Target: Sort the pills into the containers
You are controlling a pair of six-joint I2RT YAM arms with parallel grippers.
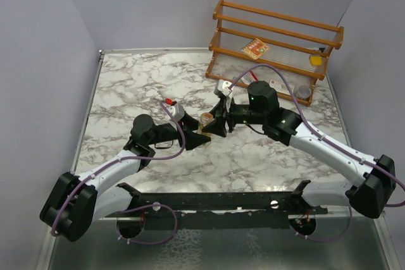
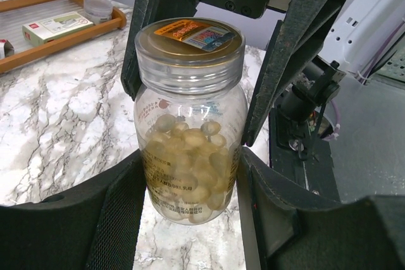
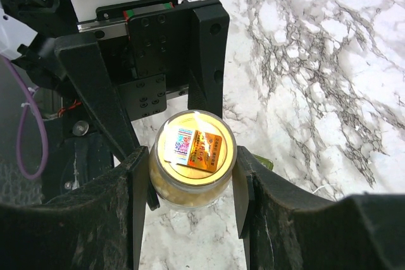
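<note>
A clear bottle (image 1: 206, 119) with a gold-labelled cap (image 3: 193, 147) is held up above the table's middle, half full of pale yellow pills (image 2: 190, 156). My left gripper (image 2: 190, 184) is shut on the bottle's lower body, a finger (image 2: 120, 213) on each side. My right gripper (image 3: 190, 184) reaches in from the right and is shut round the cap; its fingers (image 2: 278, 61) flank the cap in the left wrist view. Both grippers meet at the bottle in the top view, the left (image 1: 197, 133) and the right (image 1: 216, 122). A sliver of the olive-green pill box (image 3: 264, 164) shows behind my right finger.
A wooden rack (image 1: 278, 36) stands at the back right, holding a red-and-white carton (image 1: 254, 49) and a yellow block (image 1: 315, 60). A small round container (image 1: 304, 92) sits by its front rail. Grey walls close in on both sides.
</note>
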